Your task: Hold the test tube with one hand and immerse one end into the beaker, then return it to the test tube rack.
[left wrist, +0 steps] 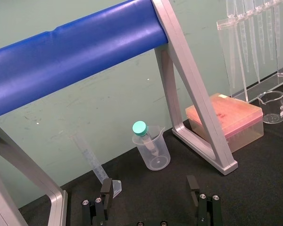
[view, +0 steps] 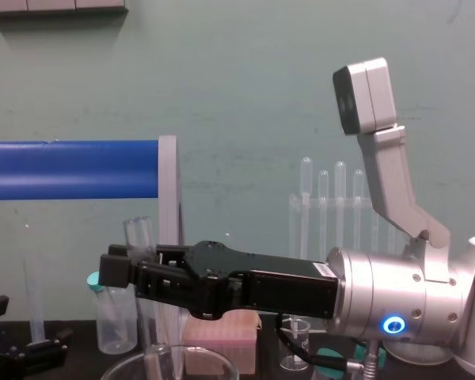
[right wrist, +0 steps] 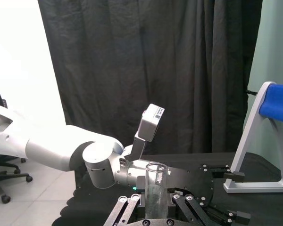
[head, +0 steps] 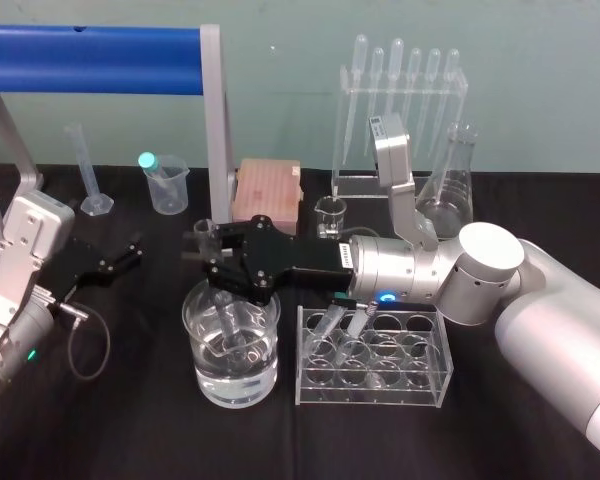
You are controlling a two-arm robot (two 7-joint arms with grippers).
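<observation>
Our big white right arm reaches across the front of the table, and its black right gripper [head: 208, 262] hangs over the beaker [head: 202, 370]. The fingers are squeezed tight on the test tube [head: 226, 322], which stands almost straight up between them. Its open top pokes out above the gripper, and its round bottom is down inside the beaker, which has water in it. We think the bottom end is in the water, so the dipping step looks to be under way or just about done. The test tube rack [head: 380, 392] sits just beside the beaker on the right, with two capped tubes leaning in its back holes and many holes free. Our left gripper [left wrist: 150, 190] rests far over on the left with its fingers apart, holding nothing. Next we need to lift the tube straight up until its bottom is clear of the glass rim. Then we carry it right to a free hole, keep it upright, lower it slowly, and only then let go.
</observation>
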